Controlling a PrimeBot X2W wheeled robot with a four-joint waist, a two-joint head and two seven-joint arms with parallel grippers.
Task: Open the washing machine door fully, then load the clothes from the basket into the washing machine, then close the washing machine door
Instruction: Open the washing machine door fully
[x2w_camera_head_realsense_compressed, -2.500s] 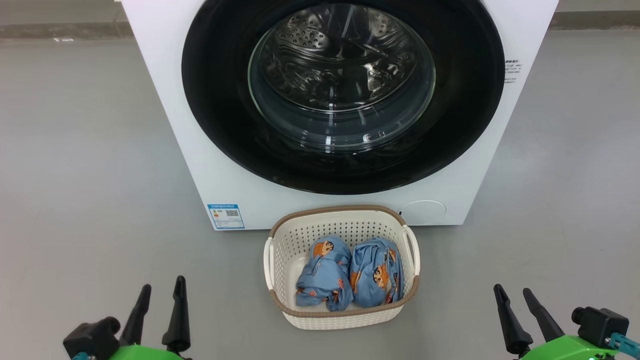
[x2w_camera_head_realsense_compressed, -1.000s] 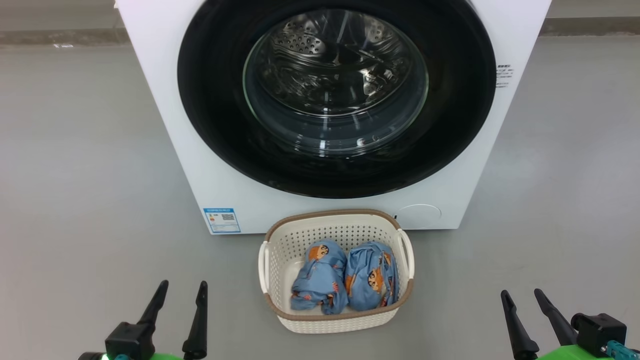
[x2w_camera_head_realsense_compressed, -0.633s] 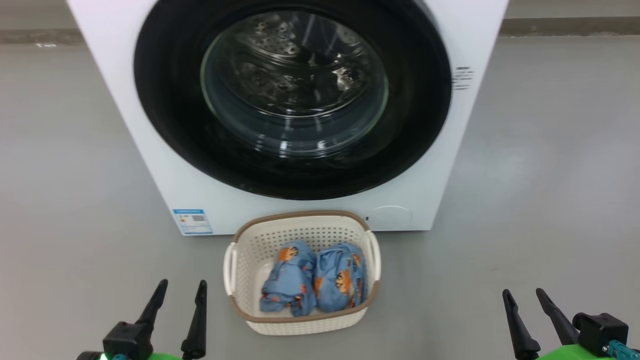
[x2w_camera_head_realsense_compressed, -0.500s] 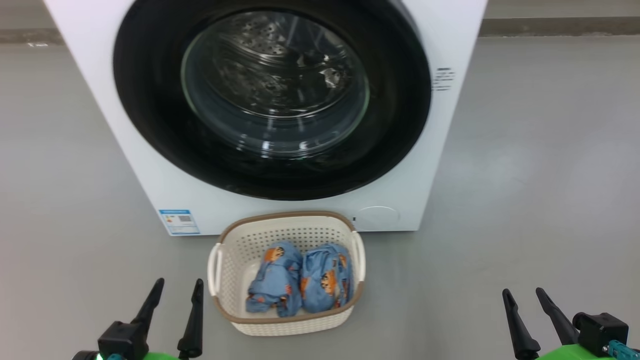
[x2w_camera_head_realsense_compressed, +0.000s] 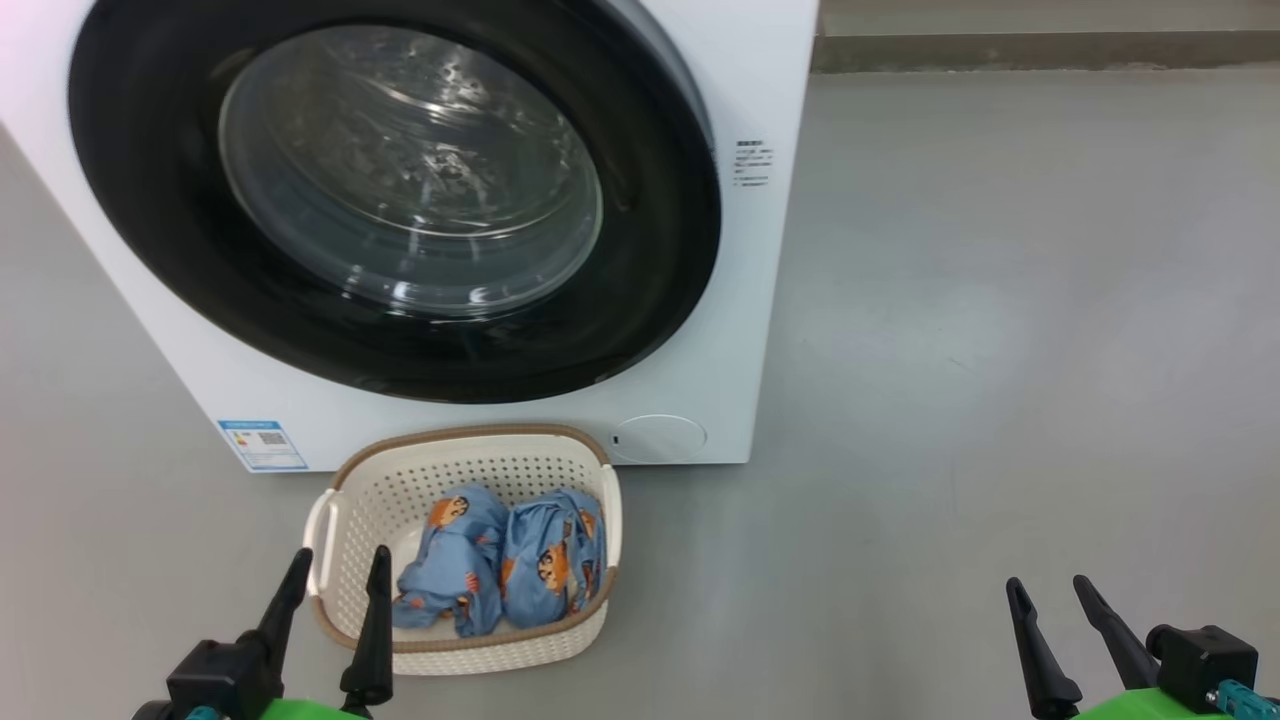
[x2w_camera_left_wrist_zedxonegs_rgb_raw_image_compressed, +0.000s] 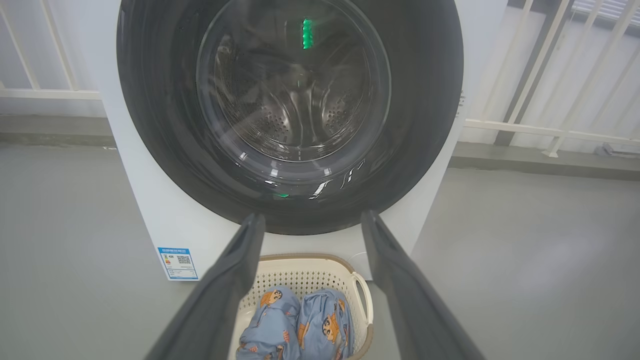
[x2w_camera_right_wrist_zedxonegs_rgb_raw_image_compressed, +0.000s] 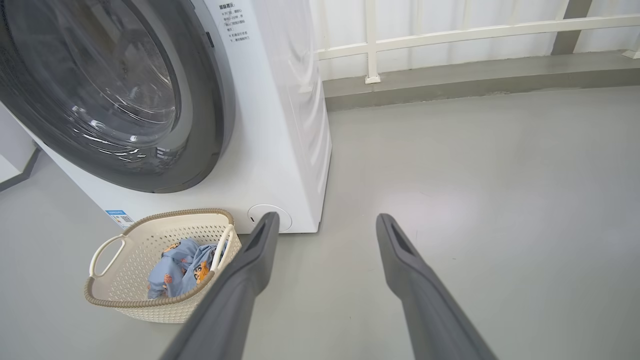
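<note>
The left fingers (x2w_camera_head_realsense_compressed: 375, 620) are spread wide and hold nothing. The basket (x2w_camera_head_realsense_compressed: 470, 435) sits on the floor (x2w_camera_head_realsense_compressed: 1000, 350) just ahead of their tips, and the clothes (x2w_camera_head_realsense_compressed: 500, 570) lie inside it as two bundles touching side by side. Beyond and above the basket rises the washing machine (x2w_camera_head_realsense_compressed: 760, 300). The washing machine door (x2w_camera_head_realsense_compressed: 650, 250) is shut flat against its front, so the first step appears not yet begun. Well to the right, the right fingers (x2w_camera_head_realsense_compressed: 1030, 630) are also wide and empty, with bare floor ahead and the machine off to their left. Several things could go wrong. The left fingers are so near the basket's rim that a forward reach could nudge or tip it. The door's glossy face offers little to hook, so fingers may slide off. A door left half open would block the way to the drum (x2w_camera_head_realsense_compressed: 430, 150). A loose bundle could also unroll and trail over the opening. The basket is cream perforated plastic, a rounded rectangle with a brown woven-look rim. The clothes are soft, crumpled light-blue fabric printed with orange cartoon faces. The door is a broad black ring around a bulging clear window (x2w_camera_head_realsense_compressed: 330, 250), through which the perforated steel drum shows. The machine is a smooth white box with a blue sticker (x2w_camera_head_realsense_compressed: 262, 445) and a round cap (x2w_camera_head_realsense_compressed: 657, 438) low on its front.
</note>
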